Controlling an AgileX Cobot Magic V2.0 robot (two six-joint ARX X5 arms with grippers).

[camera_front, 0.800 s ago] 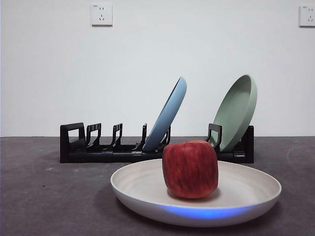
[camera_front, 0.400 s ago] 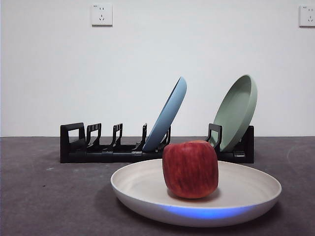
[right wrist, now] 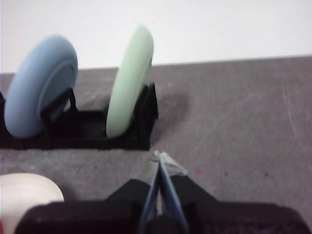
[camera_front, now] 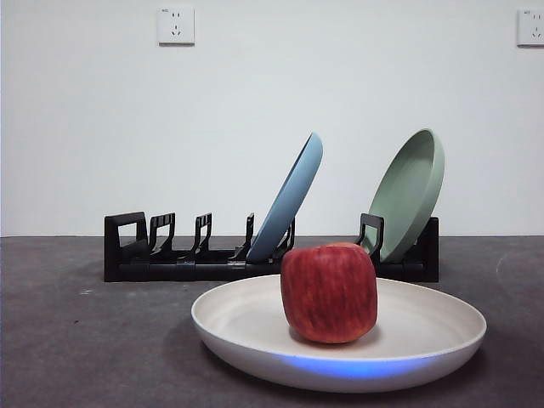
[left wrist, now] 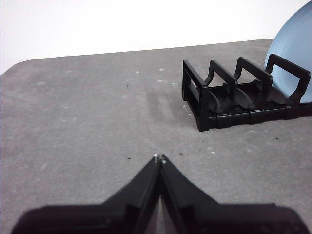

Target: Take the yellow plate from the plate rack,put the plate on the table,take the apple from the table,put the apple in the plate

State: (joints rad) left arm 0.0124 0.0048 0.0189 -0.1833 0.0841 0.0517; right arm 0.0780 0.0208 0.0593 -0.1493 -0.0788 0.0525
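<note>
1. The apple (camera_front: pixel 329 291) sits inside the yellow plate (camera_front: pixel 246 319), slightly left of the plate's centre, and the plate lies flat on the table (camera_front: pixel 85 340). The task looks finished from how things lie.
2. The plate rack (camera_front: pixel 170 259) stands behind the plate, at about 12 o'clock from it. It holds a blue plate (camera_front: pixel 293 195) and a green plate (camera_front: pixel 412 191), both leaning to the right.
3. The left gripper (left wrist: pixel 159 158) has its jaws pressed together with nothing between them. It is over bare table near the rack's empty end.
4. The right gripper (right wrist: pixel 159 157) is likewise closed and empty. It is over the table near the end of the rack that holds the green plate.
5. Risk: the apple is blocky but could still tip or roll toward the rim if an arm bumps the shallow plate.
6. Risk: the right gripper is close to the leaning green plate, so a careless sweep could knock it out of its slot.
7. Hard to tell: the front view shows neither arm, so how high the grippers are above the table is unclear from that view.
8. Cut off: the right wrist view catches only a pale sliver of the yellow plate at its lower corner, and that picture is blurred. The apple's underside and its contact with the plate are hidden by the near rim.
</note>
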